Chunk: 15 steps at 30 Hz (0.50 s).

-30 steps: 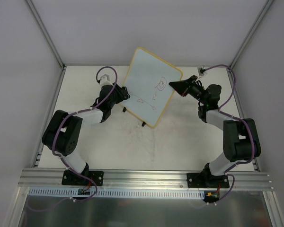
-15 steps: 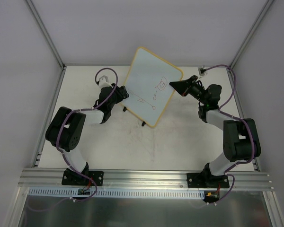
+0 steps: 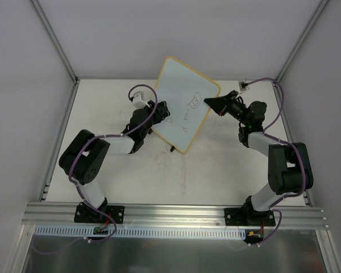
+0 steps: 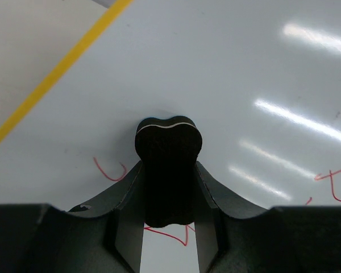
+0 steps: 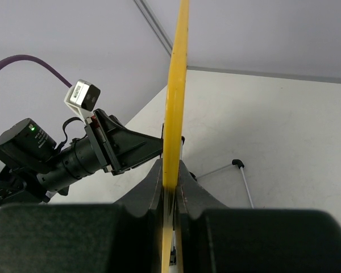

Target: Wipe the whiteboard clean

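left pincer (image 4: pixel 169 190) clamping black eraser (image 4: pixel 168 139) against whiteboard (image 4: pixel 233 62), right pincer (image 5: pixel 170 177) pinching its edge

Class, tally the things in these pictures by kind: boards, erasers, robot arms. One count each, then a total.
White rectangular whiteboard with yellow frame: 1
Small black eraser block: 1
Black-and-white robot arms: 2
Total: 4
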Each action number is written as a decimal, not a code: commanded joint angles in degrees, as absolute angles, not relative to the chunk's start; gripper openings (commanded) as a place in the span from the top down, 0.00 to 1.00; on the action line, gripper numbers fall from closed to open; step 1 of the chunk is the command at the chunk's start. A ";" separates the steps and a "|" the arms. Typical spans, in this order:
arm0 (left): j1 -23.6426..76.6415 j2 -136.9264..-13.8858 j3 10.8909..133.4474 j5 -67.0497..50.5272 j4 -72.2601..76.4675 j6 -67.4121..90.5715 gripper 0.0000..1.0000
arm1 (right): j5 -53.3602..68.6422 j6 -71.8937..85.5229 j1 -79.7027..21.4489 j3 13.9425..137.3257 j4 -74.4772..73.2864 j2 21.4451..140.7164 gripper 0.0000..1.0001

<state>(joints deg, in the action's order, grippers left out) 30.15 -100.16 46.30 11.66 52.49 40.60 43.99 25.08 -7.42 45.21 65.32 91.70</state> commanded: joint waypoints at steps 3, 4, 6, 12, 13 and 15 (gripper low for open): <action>34.19 -98.00 49.92 9.41 56.87 38.06 1.00 | 49.92 22.24 -7.91 46.05 68.99 92.11 1.00; 34.62 -97.91 50.53 9.23 56.87 37.62 1.00 | 49.92 22.24 -7.91 45.97 68.99 92.11 1.00; 34.89 -97.82 51.41 9.14 56.25 35.44 1.00 | 49.92 22.32 -7.91 45.97 68.99 92.02 1.00; 34.54 -97.21 50.45 13.27 54.49 34.27 1.00 | 49.92 22.32 -7.91 45.97 68.99 92.02 1.00; 34.28 -97.29 49.67 13.53 54.58 34.45 1.00 | 50.01 22.41 -7.91 45.97 68.99 92.02 1.00; 33.40 -97.64 48.78 13.97 55.28 35.41 1.00 | 50.01 22.50 -7.91 46.05 68.99 92.02 1.00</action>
